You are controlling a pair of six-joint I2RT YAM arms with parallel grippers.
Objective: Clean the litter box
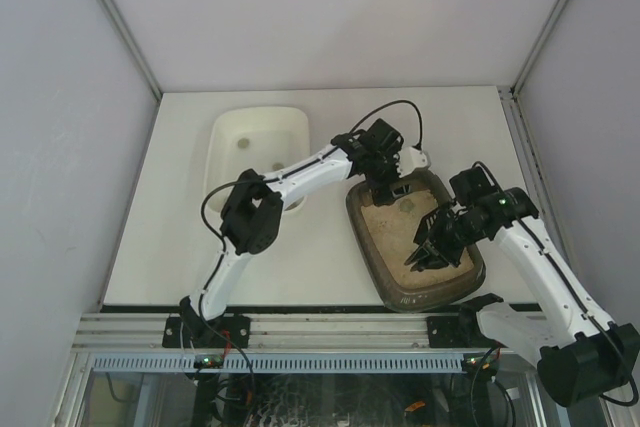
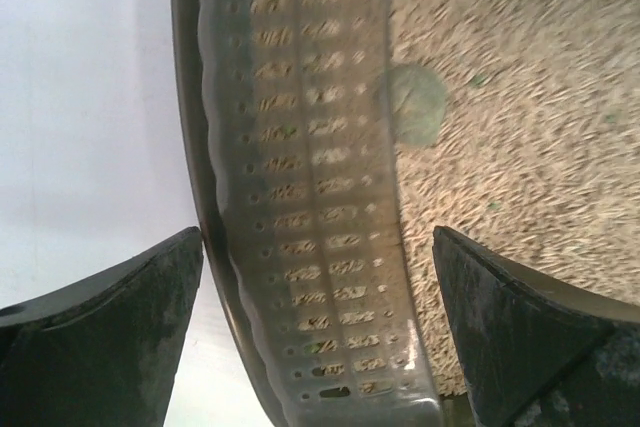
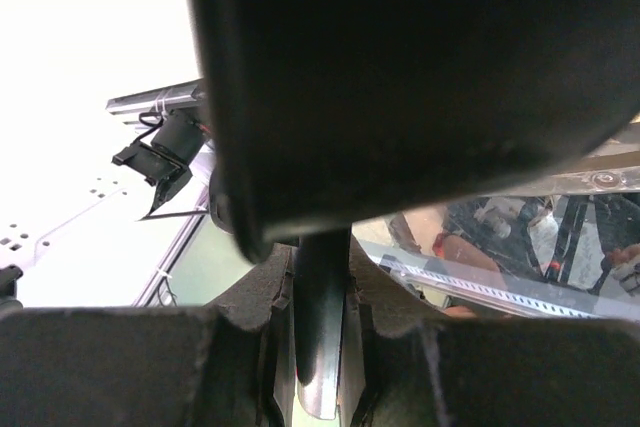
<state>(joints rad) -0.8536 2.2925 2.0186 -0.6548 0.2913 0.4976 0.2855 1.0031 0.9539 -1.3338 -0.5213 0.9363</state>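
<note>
Right gripper [image 3: 320,332] is clamped on the scoop [image 3: 420,77] handle, over the litter box [image 1: 400,301] near end. Left gripper [image 2: 320,247] is spread wide, straddling its far wall. Box sits right of the white tub [image 1: 262,137].

white table [image 1: 180,247], pale grey walls [image 1: 60,147]

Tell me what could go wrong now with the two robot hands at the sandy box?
The left gripper is open, straddling the litter box rim; a clumsy pull could tip it and spill litter on the table. The right gripper holds the scoop over the same box, close to the other gripper, so they might bump. The round lump could also slip past the scoop.
</note>
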